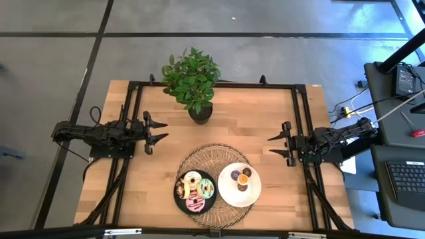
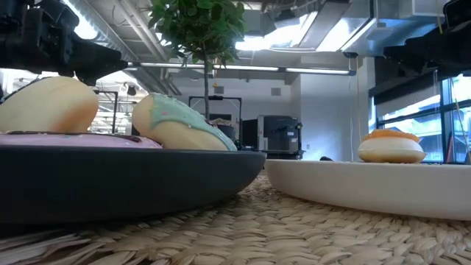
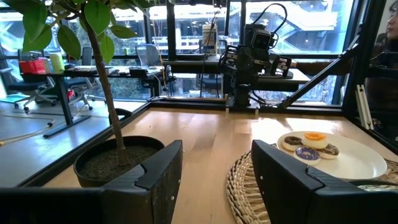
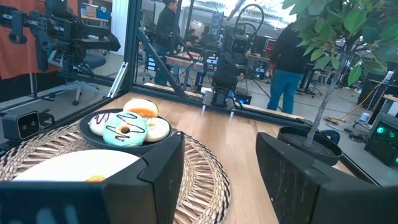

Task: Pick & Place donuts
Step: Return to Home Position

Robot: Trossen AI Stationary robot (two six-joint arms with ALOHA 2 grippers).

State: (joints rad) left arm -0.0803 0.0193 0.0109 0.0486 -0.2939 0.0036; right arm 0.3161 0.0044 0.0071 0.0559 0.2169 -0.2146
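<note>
A black plate [image 1: 179, 199] on the near middle of the table holds cream-white [image 1: 192, 179], mint-green [image 1: 206, 189] and pink [image 1: 195, 202] donuts. Beside it a white plate [image 1: 229, 194] carries mini donuts: purple [image 1: 235, 175], orange [image 1: 244, 178] and brown [image 1: 242, 187]. Both plates rest on a round woven mat [image 1: 216, 156]. My left gripper [image 1: 166, 130] hovers open at the table's left, pointing level toward the middle. My right gripper [image 1: 269, 145] hovers open at the table's right, facing it. Neither has anything between its fingers. The left wrist view shows the minis [image 3: 314, 138], the right wrist view the mint-green donut [image 4: 124, 132].
A potted plant [image 1: 192, 83] stands at the far middle of the table, its pot [image 1: 200, 114] just beyond the mat. Black frame rails [image 1: 299, 119] run along the table's sides. Bare wood lies between each gripper and the mat. People [image 4: 287, 68] stand in the room beyond.
</note>
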